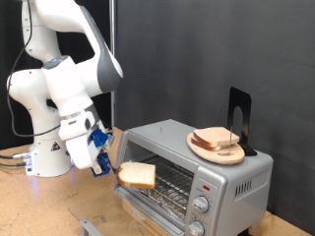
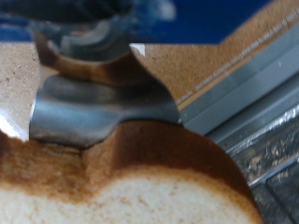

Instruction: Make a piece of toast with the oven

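My gripper is shut on a piece of toast, a pale slice with a tan crust, and holds it in the air just in front of the oven's open front. The oven is a silver box at the exterior view's right, with its wire rack showing inside and round knobs on the front. In the wrist view the toast fills the lower picture, pinched by a metal finger; the oven's door edge lies beyond it.
A round wooden plate with more bread slices sits on top of the oven. A black upright stand is behind it. The robot's white base stands at the exterior view's left on a wooden table.
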